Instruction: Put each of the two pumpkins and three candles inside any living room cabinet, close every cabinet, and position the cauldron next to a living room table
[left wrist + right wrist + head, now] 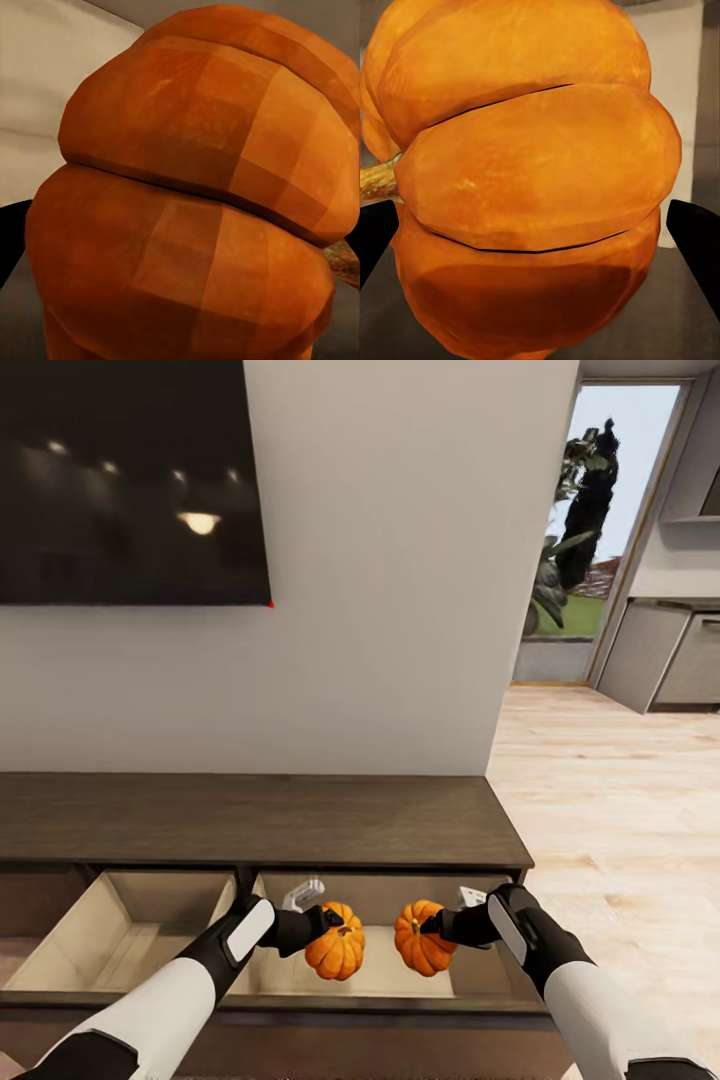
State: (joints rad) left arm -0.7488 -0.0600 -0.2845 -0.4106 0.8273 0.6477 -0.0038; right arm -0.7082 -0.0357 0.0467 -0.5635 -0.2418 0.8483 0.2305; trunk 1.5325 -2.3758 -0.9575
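1. Left gripper [326,922]: black fingers closed on a small round ribbed bright-orange pumpkin [336,950], held in the air over the right-hand open drawer [480,980]. In the left wrist view the pumpkin's ribs [195,195] sit right against the lens; the finger pads cannot be made out there.
2. Right gripper [432,926]: black fingers closed on a second ribbed orange pumpkin [422,938], also over the right-hand drawer. Right wrist view: pumpkin [532,180] sits between two dark fingertips [697,240], tan stem pointing sideways.
3. The two pumpkins hang near each other with a narrow gap between them, above the middle of the drawer.
4. Long low dark-brown wood cabinet [260,820]: flat top bare; both drawers pulled out toward the robot. Left-hand drawer [70,950] shows a pale wood floor and walls; the right-hand drawer's pale floor shows below the pumpkins.
5. Room: cabinet's right end borders open light wood floor [610,810]; white wall [400,610] directly behind its back edge.
6. Dark wall-mounted screen [130,480] above the cabinet; no legible writing anywhere.
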